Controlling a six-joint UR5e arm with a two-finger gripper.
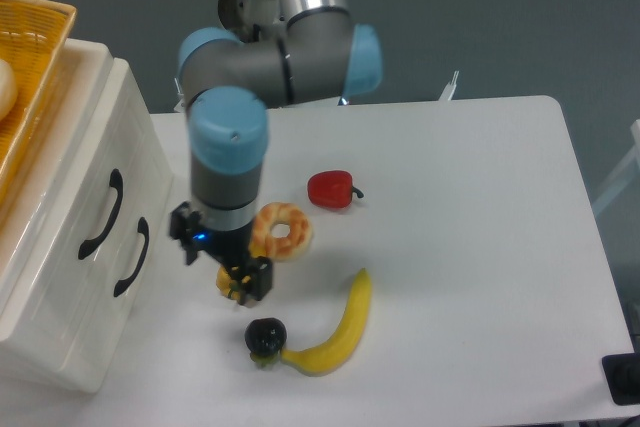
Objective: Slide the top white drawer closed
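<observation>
White plastic formed the top white drawer (pixel 100 209) at the left, its front seen flush with the cabinet. The gripper (pixel 243 284) was held nearby to its right, pointed down at the table (pixel 480 247), presumably for a push; its fingers were spread.

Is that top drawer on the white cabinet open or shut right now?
Shut, or nearly. The top white drawer has its front about level with the lower drawer front; no gap or inside shows. The gripper hangs apart from it.
</observation>
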